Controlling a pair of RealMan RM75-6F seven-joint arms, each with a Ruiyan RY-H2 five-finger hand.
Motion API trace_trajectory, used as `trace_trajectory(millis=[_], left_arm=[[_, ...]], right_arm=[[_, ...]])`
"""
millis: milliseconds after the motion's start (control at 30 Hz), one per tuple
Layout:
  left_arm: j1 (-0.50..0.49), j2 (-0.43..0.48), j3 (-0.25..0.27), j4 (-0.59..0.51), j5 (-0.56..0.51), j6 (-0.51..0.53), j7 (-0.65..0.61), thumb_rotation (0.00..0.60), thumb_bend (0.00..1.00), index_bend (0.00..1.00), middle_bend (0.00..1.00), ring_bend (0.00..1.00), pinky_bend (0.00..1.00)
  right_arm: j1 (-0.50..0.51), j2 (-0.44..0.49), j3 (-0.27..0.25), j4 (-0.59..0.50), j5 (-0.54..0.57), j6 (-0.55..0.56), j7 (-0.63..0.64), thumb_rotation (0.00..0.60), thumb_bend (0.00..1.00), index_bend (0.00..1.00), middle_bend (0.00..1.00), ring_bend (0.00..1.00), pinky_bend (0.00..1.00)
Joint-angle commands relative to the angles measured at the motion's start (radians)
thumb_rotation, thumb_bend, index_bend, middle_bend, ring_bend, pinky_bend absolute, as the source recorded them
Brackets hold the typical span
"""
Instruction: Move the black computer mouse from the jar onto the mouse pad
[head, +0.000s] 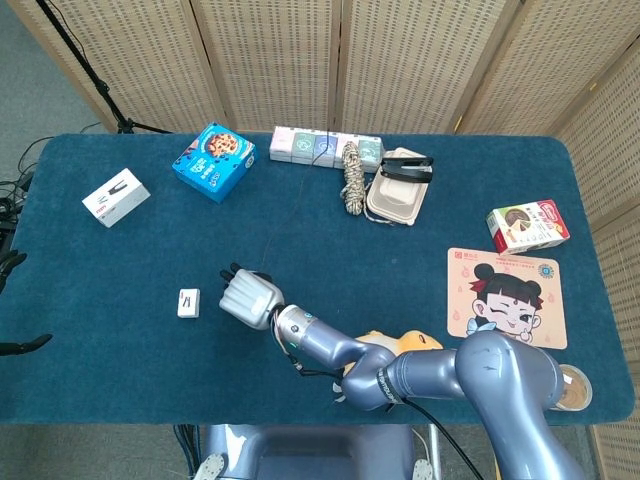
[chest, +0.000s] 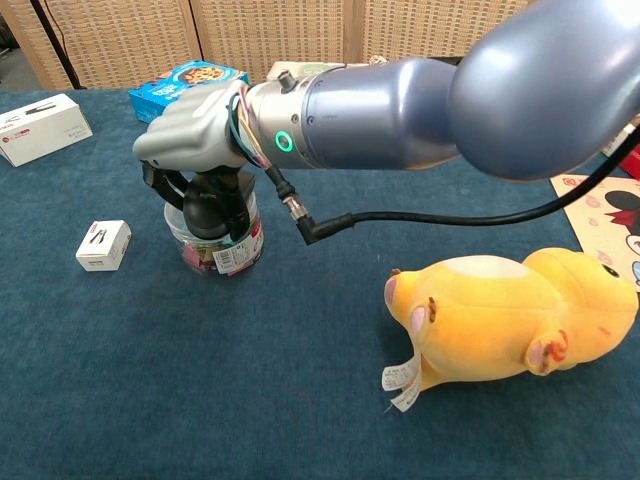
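A clear jar (chest: 215, 240) of small items stands on the blue table left of centre. The black computer mouse (chest: 207, 203) sits on top of it. My right hand (chest: 195, 135) comes down over the mouse, with its fingers curled round both sides, gripping it. In the head view the right hand (head: 248, 297) hides both mouse and jar. The mouse pad (head: 505, 297), printed with a cartoon girl, lies flat at the right side of the table; the mouse pad (chest: 600, 215) shows only its edge in the chest view. My left hand shows only at the left edge of the head view.
A yellow plush toy (chest: 510, 315) lies between the jar and the pad, under my right arm. A small white box (chest: 103, 245) sits just left of the jar. Along the back stand a blue box (head: 214, 161), a coiled rope (head: 352, 175), a food container (head: 397, 190) and a red box (head: 528, 227).
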Motion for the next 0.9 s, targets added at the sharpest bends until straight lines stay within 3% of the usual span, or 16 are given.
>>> trace_trajectory(millis=[33, 200, 533, 900], left_arm=[[0.0, 0.0, 0.001, -0.001, 0.001, 0.0, 0.002, 0.6, 0.0, 0.0, 0.0, 0.0, 0.0], [0.0, -0.001, 0.002, -0.003, 0.002, 0.0, 0.005, 0.6, 0.0, 0.0, 0.0, 0.0, 0.0], [-0.001, -0.004, 0.002, -0.006, -0.006, -0.004, 0.018, 0.6, 0.0, 0.0, 0.0, 0.0, 0.0], [-0.005, -0.016, 0.003, -0.026, -0.021, -0.01, 0.078, 0.6, 0.0, 0.0, 0.0, 0.0, 0.0]], right_arm=[[-0.008, 0.01, -0.003, -0.01, -0.016, 0.005, 0.006, 0.6, 0.27, 0.64, 0.41, 0.2, 0.26], [-0.026, 0.031, -0.011, -0.036, -0.058, 0.023, 0.012, 0.6, 0.27, 0.65, 0.43, 0.23, 0.33], [-0.078, 0.15, -0.044, -0.151, -0.102, 0.084, -0.034, 0.6, 0.28, 0.66, 0.43, 0.23, 0.33], [-0.225, 0.388, -0.162, -0.25, -0.104, 0.169, -0.071, 0.6, 0.29, 0.65, 0.43, 0.23, 0.34]])
